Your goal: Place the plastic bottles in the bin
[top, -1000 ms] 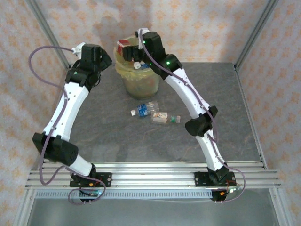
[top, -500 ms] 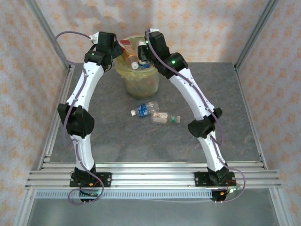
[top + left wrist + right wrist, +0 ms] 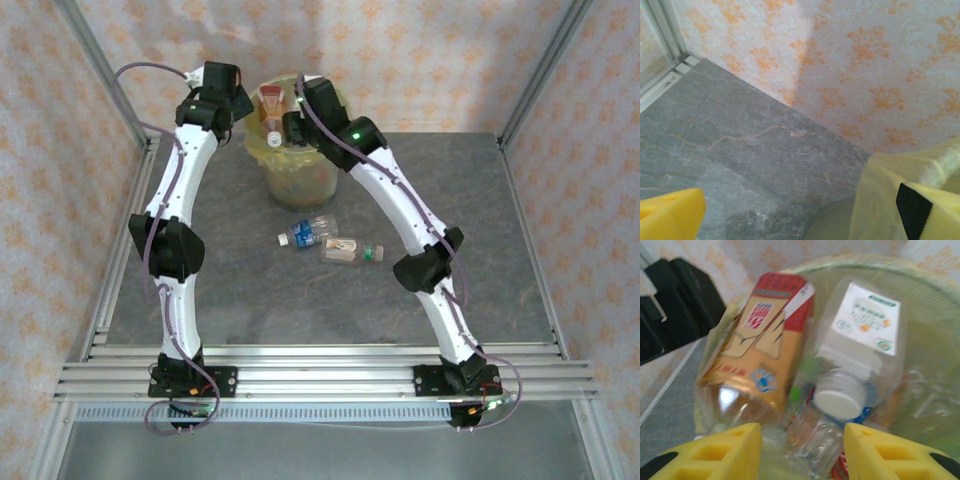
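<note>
The bin (image 3: 292, 170), lined with a yellowish bag, stands at the back of the table and is heaped with plastic bottles. An orange-labelled bottle (image 3: 762, 345) and a white-capped, white-labelled bottle (image 3: 855, 355) lie on top of the heap. My right gripper (image 3: 802, 450) hovers just above them, fingers apart, with nothing clearly held between them. Two more bottles lie on the table in front of the bin: a clear blue-labelled one (image 3: 308, 232) and an orange-labelled one (image 3: 350, 251). My left gripper (image 3: 800, 222) is open beside the bin's left rim (image 3: 890, 175), holding nothing.
The patterned back wall (image 3: 850, 60) and a metal corner post (image 3: 100, 70) stand close behind the left gripper. Grey tabletop (image 3: 300, 300) lies between the loose bottles and the arm bases. The left arm's black wrist (image 3: 675, 305) sits just left of the bin.
The left arm has stretched back and swung right, up to the bin's left side. The right gripper has stayed over the bin, shifting slightly right, and its white-capped bottle now rests in the heap.
</note>
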Robot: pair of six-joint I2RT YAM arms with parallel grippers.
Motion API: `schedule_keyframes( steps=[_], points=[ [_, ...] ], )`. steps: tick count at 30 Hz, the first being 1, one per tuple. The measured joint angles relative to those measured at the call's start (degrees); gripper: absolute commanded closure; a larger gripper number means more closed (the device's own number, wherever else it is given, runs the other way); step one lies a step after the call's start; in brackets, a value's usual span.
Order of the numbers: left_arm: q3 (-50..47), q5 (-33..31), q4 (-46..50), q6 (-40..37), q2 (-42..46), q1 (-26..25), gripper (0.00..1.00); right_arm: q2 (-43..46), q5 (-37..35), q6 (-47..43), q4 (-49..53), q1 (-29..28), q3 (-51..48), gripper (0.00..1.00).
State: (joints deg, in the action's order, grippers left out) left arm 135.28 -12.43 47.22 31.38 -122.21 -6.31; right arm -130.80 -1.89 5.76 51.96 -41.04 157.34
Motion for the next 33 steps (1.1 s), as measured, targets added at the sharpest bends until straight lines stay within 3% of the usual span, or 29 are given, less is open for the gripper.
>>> schedule_keyframes(
  steps=[10, 20, 33],
  points=[
    [-0.76, 1.92, -0.07, -1.70, 1.29, 0.50, 0.00, 0.11, -0.07, -1.33, 0.98, -5.22, -0.07, 0.50],
    [-0.87, 4.59, -0.07, -1.90, 1.31, 0.42, 0.00, 0.24, -2.10, -0.68, 4.22, -4.90, -0.31, 0.51],
    [-0.87, 6.23, -0.07, -1.88, 1.29, 0.39, 0.00, -2.67, -3.69, -1.29, 0.81, -2.19, -0.31, 0.51]
  ],
)
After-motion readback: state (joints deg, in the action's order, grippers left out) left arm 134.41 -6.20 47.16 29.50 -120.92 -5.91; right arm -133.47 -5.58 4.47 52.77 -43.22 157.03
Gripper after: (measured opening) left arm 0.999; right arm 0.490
